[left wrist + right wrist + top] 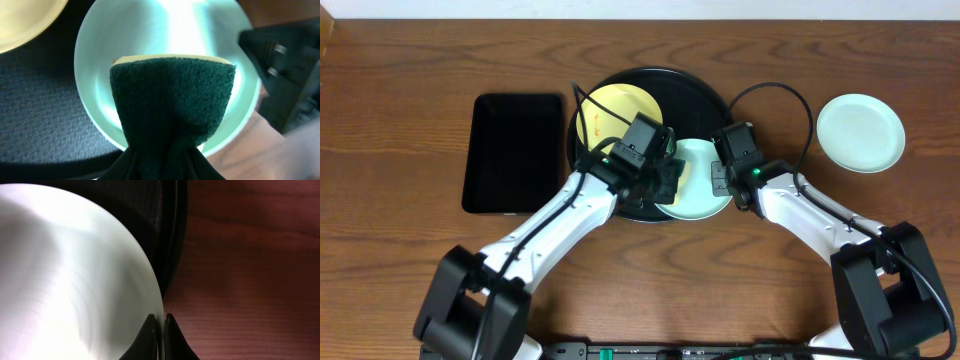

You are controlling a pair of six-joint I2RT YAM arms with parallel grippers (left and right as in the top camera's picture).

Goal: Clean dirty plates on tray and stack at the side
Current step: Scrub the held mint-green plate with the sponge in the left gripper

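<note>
Green-faced sponge (172, 100) is clenched in the left gripper (666, 184) and poised over the mint plate (702, 196), which lies at the front right edge of the round tray (692, 84), overhanging its rim. Right gripper (160, 324) is closed at that plate's right rim and appears to pinch it, though the close view is too dark to confirm. Recommended: hold the sponge face flat, press lightly, sweep the whole well, and steady the rim so the plate cannot skate off the tray. Left arm reaches in from the near left, wrist pitched down; right arm comes from the near right. Yellow plate (620, 108) sits at the tray's rear left; a second mint plate (860, 132) lies on the table, well apart to the right.
</note>
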